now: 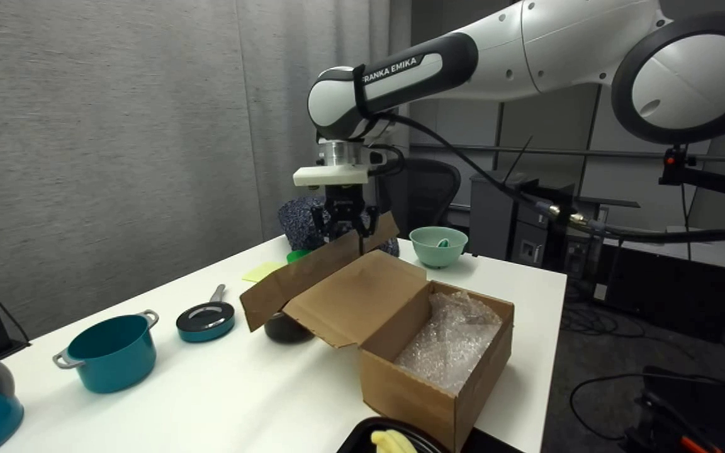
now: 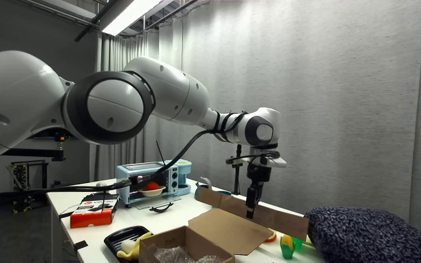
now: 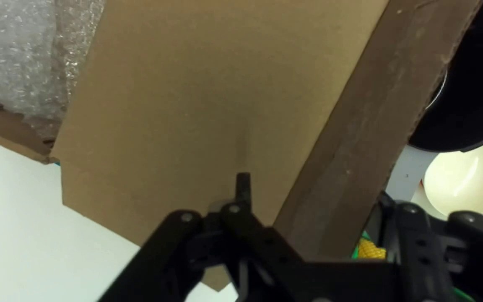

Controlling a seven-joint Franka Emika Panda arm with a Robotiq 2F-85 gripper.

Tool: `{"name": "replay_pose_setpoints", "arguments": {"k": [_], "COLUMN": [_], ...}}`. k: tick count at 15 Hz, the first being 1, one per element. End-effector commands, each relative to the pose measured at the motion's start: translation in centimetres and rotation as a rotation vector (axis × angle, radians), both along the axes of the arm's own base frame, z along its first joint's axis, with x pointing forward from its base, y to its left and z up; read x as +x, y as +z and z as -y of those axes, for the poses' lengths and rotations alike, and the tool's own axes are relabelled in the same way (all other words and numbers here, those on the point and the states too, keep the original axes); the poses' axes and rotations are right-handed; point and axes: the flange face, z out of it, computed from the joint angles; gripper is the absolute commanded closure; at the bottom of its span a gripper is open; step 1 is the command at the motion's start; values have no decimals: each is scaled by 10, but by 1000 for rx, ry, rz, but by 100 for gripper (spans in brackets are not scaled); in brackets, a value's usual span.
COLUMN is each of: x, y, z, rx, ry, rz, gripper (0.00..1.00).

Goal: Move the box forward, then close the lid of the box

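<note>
While the box (image 1: 408, 390) stands upright on the table (image 1: 224, 402) at five o'clock in an exterior view, its lid (image 1: 359, 299) lies folded back toward ten o'clock, with bubble wrap (image 1: 454, 343) inside. An edge flap (image 1: 303, 275) rises along the lid's outer side. The claw (image 3: 313, 193) straddles that flap: in the wrist view its fingers (image 3: 243, 188) are spread well apart, one to each side of it, with nothing clamped; whether either finger touches it, I cannot tell. From the box, a black tray (image 1: 359, 438) with a yellow banana (image 1: 393, 442) lies at seven o'clock, a teal pan (image 1: 206, 330) and a teal pot (image 1: 123, 362) at nine, a mint bowl (image 1: 435, 253) at twelve. In an exterior view, a pale blue toaster oven (image 2: 174, 182) stands at eleven, an orange-and-white carton (image 2: 95, 215) at ten, a dark speckled cushion (image 2: 367, 237) at three.
</note>
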Motion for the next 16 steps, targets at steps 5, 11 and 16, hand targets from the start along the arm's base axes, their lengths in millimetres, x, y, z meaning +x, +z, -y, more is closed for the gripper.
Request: {"name": "replay_pose_setpoints", "arguments": {"k": [5, 11, 16], "x": [2, 4, 4], "y": [11, 41, 70], "z": [9, -18, -32], "rx": [-17, -8, -16], "ry": [44, 122, 148], "rz": [-16, 36, 106], "gripper": [95, 99, 99]}}
